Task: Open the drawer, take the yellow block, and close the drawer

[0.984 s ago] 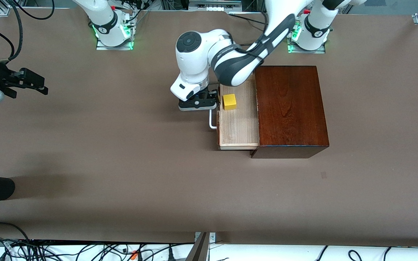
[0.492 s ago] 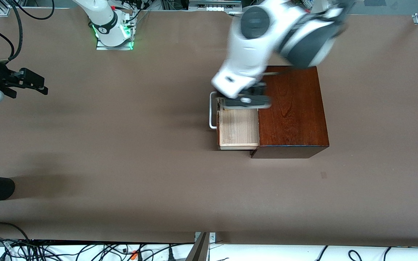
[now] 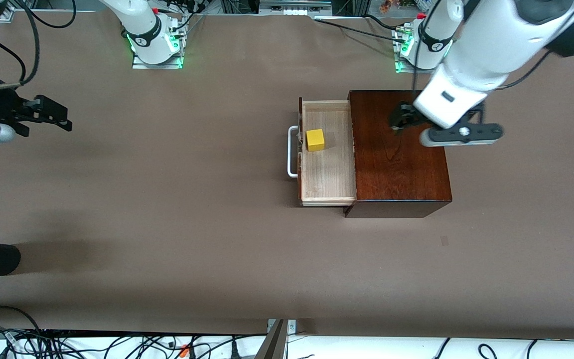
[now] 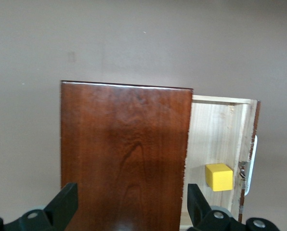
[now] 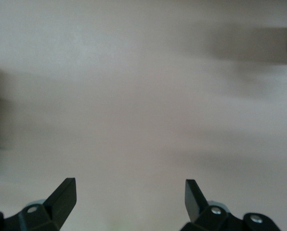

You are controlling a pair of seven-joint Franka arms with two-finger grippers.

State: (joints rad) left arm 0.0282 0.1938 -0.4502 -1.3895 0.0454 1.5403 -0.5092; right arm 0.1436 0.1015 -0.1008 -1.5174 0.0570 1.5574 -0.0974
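Sitting in pulled-out drawer (image 3: 328, 169): small plain yellow block (image 3: 315, 139); left tool (image 3: 406, 119) spread empty over box; right tool (image 3: 48, 117) spread, waiting.

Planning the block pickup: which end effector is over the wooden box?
The left end effector, open above the wooden box; the right end effector waits over bare table.

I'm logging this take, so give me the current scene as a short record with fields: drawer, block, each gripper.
drawer: pulled open from the dark wooden box, white handle toward the right arm's end
yellow block: lying in the drawer, ungripped
left gripper: open, empty, over the box top
right gripper: open, empty, over bare table at the right arm's end, waiting
task stage: drawer open, block not yet taken
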